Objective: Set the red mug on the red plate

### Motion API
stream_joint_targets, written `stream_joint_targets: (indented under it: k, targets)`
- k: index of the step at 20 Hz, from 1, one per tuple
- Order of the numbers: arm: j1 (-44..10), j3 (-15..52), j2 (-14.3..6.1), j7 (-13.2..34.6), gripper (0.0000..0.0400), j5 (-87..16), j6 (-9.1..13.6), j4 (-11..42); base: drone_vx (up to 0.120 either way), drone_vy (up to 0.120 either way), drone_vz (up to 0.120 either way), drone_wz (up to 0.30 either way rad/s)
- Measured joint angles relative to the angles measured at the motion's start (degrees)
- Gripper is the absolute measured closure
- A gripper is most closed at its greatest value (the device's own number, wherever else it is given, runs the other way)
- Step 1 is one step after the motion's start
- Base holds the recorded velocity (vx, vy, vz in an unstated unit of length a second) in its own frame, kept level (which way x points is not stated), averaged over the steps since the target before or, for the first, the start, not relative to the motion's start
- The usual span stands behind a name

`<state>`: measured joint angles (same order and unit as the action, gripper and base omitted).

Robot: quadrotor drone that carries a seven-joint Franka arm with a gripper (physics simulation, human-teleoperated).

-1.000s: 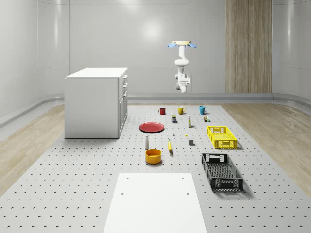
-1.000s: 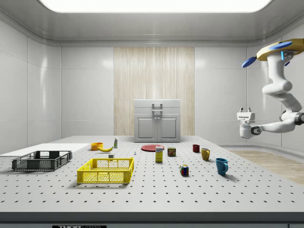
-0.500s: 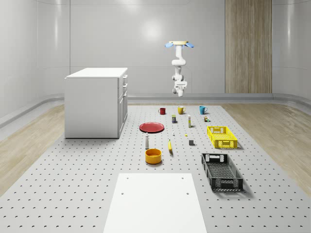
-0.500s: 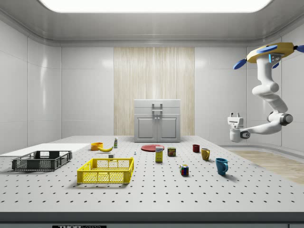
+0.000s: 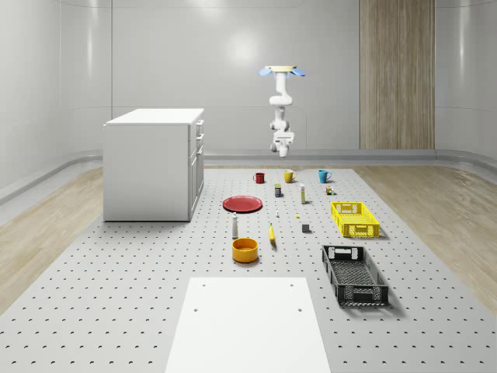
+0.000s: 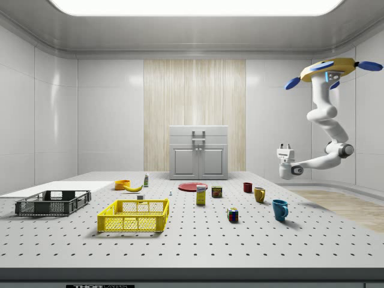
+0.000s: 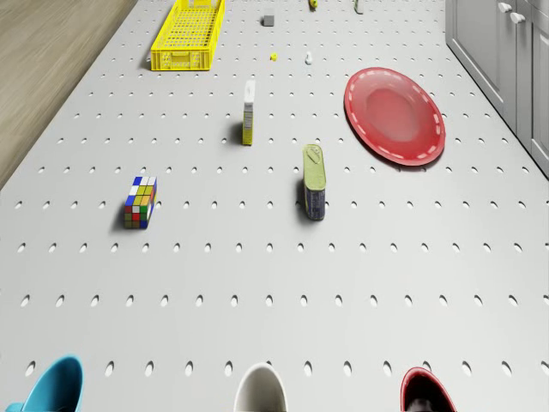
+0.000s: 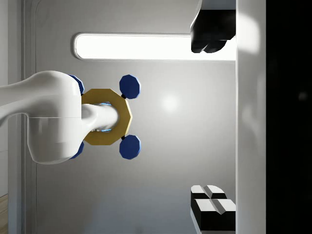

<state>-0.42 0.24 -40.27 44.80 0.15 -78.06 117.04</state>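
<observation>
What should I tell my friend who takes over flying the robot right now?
Drone hovers high beyond the table's far edge, past the mugs. Gripper points upward, carries nothing, well above the table. Red mug stands on the table in the mug row. Red plate lies bare, nearer the cabinet. Nothing done yet. Left: descend, grasp the mug, set it on the plate.

In the drone view the frame edge cuts three mugs — red mug [image 7: 426, 391], blue mug [image 7: 51, 384], a pale one [image 7: 262, 390] — to rims.
</observation>
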Motion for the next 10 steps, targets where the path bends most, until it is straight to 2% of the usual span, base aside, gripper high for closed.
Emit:
stream_joint_targets:
  k: [10]
  targets:
    - [-0.1,0.1,-0.2,0.0,0.0,0.0,-0.3,0.1,0.12,-0.12,0.0,0.0]
